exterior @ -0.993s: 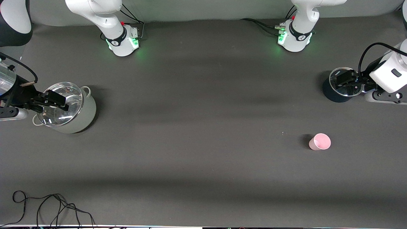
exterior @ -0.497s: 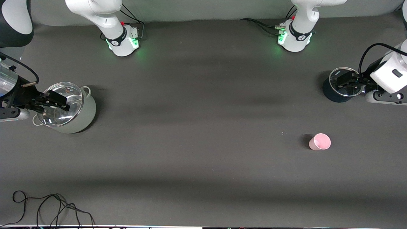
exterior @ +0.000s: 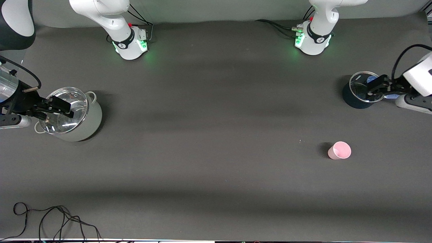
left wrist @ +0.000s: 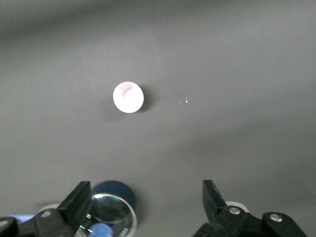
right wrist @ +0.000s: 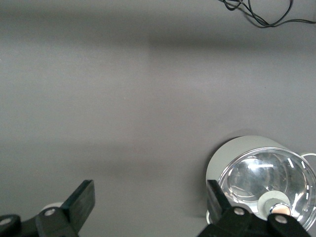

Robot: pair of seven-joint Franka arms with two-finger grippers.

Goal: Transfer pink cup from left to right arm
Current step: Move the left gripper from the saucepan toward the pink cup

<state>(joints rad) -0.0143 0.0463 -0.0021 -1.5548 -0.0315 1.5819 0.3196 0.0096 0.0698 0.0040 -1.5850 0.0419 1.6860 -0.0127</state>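
The left gripper, fingers spread wide and empty, hangs over the dark pot at its end of the table, having drawn back toward the table's edge over the last second. The pink cup stands upright, untouched, nearer the front camera (so the pickup has not begun). The right gripper waits, open, over the steel pot.
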